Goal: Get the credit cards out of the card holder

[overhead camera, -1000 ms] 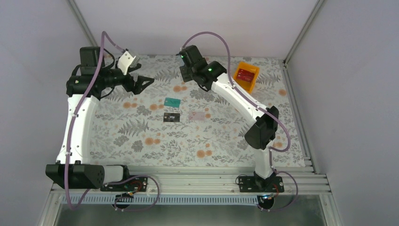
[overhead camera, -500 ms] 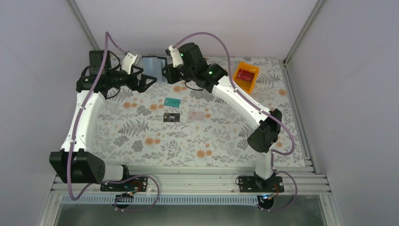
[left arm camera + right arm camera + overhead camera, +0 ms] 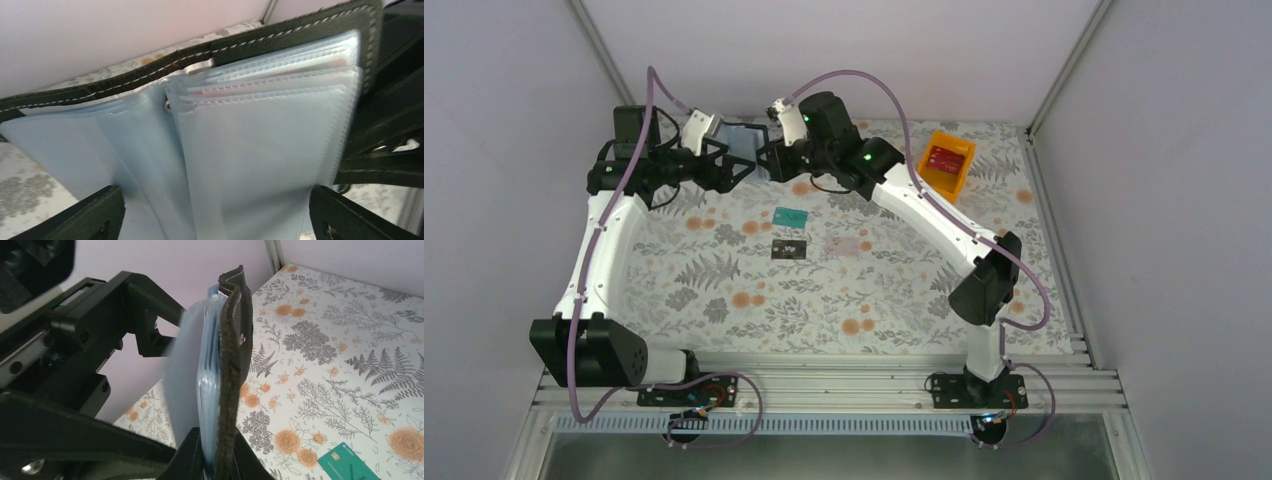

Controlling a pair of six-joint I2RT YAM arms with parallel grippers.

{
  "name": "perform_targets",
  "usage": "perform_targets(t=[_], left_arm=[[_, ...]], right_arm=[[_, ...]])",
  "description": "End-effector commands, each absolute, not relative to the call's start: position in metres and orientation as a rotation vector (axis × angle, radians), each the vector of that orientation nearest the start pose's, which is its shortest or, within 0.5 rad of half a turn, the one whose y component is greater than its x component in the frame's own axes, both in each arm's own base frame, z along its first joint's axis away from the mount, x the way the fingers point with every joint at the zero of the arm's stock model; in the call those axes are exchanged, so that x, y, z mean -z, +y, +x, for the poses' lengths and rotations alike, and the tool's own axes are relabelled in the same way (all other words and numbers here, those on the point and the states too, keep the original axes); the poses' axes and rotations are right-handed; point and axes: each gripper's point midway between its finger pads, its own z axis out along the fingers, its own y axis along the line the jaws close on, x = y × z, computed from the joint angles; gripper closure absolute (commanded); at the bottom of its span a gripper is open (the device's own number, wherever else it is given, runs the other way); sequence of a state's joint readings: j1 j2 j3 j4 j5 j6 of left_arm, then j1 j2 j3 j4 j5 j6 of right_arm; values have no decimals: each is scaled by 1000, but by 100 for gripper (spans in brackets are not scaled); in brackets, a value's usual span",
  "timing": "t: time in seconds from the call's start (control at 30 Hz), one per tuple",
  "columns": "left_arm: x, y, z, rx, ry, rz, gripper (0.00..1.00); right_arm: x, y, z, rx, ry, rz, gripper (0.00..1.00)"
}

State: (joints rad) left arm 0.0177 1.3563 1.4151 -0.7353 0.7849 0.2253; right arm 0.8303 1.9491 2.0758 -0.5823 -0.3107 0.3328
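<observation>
- Where pale walls [image 3: 874,50] enclose the floral tabletop [image 3: 724,290], three credit cards [image 3: 791,216] lie mid-frame.
- Reaching to upper centre, right tool [image 3: 218,460] pinches the card holder [image 3: 746,140] aloft; left tool [image 3: 739,165] gapes around its sleeves [image 3: 260,150].

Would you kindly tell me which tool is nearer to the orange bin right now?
Right. The right tool, shut on the card holder, is left of the orange bin in the top view; the left tool, open around the holder's sleeves, is even farther left.
</observation>
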Motion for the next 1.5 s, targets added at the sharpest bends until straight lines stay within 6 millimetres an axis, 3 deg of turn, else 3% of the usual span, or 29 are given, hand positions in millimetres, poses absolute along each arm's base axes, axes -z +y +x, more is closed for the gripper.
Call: perform_targets(t=[0.0, 0.13, 0.37, 0.53, 0.7, 0.87, 0.97, 1.13, 1.23, 1.47], left_arm=[[-314, -103, 369, 627, 2048, 583, 14], [-313, -100, 371, 611, 2056, 580, 22], [-320, -78, 376, 536, 2054, 527, 26], [-330, -73, 370, 585, 2023, 538, 28], [-346, -81, 355, 606, 1960, 621, 17], [-370, -87, 342, 595, 1896, 690, 13], [-382, -100, 329, 679, 1836, 753, 14], [-389, -126, 307, 944, 1731, 854, 20], [-388, -137, 303, 1028, 1716, 873, 28], [-371, -142, 312, 1098, 1755, 848, 42]], right_arm=[[-401, 463, 310, -1165, 1830, -857, 96], [-413, 461, 295, -1224, 1768, -935, 96], [-421, 436, 301, -1271, 1754, -911, 96], [-406, 419, 326, -1190, 1837, -798, 96], [-378, 405, 363, -1006, 1988, -614, 96], [-362, 400, 381, -899, 2043, -517, 96], [-355, 396, 390, -793, 2063, -480, 96], [-342, 400, 391, -691, 2090, -475, 96], [-340, 409, 387, -714, 2084, -522, 96], [-365, 438, 350, -946, 1921, -800, 96]])
